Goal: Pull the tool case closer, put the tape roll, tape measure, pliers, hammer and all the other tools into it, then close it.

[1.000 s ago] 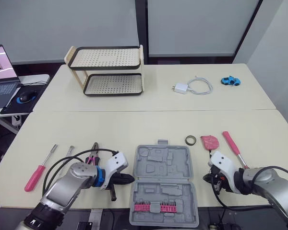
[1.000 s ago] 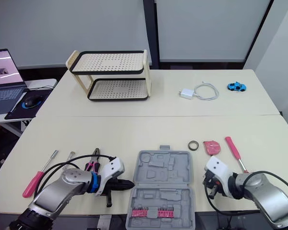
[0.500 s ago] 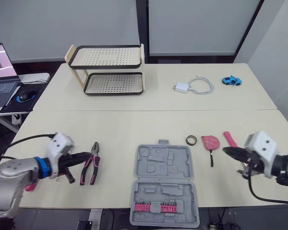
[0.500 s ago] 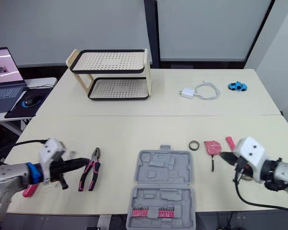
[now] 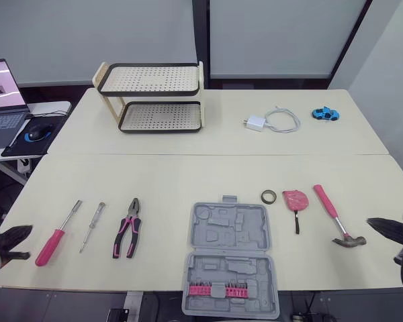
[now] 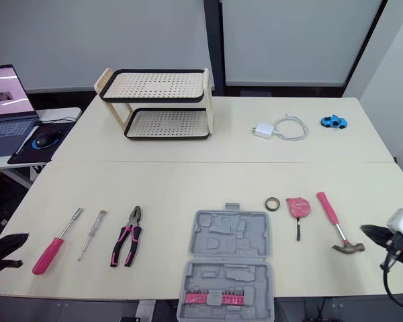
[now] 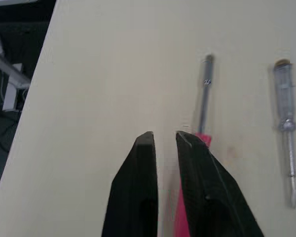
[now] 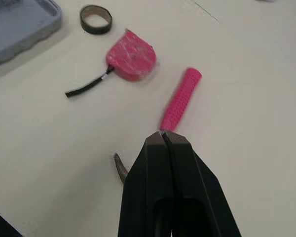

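Tool case (image 5: 230,258) lies open on the cream table (image 5: 174,178), grey wall (image 5: 87,33) behind.

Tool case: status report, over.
Left pincer open, right pincer shut, both empty. Tool case open; pliers, hammer lie outside. Nothing blocks it.

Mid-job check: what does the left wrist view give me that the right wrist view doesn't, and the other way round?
Left wrist view, not the right: the left gripper, jaws slightly apart and empty, near the pink-handled screwdriver, with the clear-handled screwdriver beside it. Right wrist view, not the left: the right gripper, jaws shut and empty, near the hammer, plus the tape measure, the tape roll and a corner of the tool case. Shared: the cream table.
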`<state>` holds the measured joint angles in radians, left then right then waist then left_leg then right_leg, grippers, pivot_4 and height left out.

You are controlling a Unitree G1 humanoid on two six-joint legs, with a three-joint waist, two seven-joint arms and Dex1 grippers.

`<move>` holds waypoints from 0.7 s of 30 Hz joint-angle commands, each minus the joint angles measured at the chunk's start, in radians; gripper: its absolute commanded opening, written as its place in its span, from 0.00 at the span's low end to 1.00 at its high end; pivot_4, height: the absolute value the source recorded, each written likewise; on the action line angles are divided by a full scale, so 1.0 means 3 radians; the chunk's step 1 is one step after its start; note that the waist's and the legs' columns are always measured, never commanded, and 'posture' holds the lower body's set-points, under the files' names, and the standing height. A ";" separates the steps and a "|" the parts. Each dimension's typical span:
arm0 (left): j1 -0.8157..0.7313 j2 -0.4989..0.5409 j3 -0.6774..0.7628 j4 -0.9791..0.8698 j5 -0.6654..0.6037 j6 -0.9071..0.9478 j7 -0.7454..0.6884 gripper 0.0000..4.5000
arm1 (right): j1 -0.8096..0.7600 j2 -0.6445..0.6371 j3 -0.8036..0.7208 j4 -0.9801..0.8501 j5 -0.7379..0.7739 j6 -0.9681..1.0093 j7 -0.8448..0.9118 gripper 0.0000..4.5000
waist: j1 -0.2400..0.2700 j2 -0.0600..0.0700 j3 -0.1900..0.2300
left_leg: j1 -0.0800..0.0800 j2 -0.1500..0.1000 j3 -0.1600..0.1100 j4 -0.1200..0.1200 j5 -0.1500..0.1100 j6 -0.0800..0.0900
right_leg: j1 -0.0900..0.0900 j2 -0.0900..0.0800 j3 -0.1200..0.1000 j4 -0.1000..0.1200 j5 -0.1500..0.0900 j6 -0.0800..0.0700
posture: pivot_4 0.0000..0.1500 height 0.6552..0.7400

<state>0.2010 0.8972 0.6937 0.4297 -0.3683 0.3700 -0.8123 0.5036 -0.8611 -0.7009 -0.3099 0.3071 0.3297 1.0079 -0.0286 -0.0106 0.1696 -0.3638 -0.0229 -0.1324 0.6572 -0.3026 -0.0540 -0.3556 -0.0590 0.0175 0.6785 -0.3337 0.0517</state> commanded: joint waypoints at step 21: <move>-0.0188 0.1105 -0.0474 0.0969 0.0285 -0.0870 -0.1601 1.00 | -0.0096 -0.0849 -0.0258 0.0253 0.0286 0.0104 0.1253 1.00 | -0.0017 0.0000 0.0001 | 0.0011 0.0001 0.0026 -0.0036 0.0001 0.0000 | -0.0009 0.0006 -0.0001 -0.0003 -0.0001 -0.0002 | 1.00 1.00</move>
<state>0.1393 1.2060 0.5414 0.7155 -0.2871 0.1198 -1.2819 0.4827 -1.1021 -0.7611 -0.2301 0.3776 0.3514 1.3747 -0.0337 -0.0106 0.1700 -0.3606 -0.0222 -0.1246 0.6464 -0.3023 -0.0542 -0.3582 -0.0571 0.0170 0.6779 -0.3341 0.0509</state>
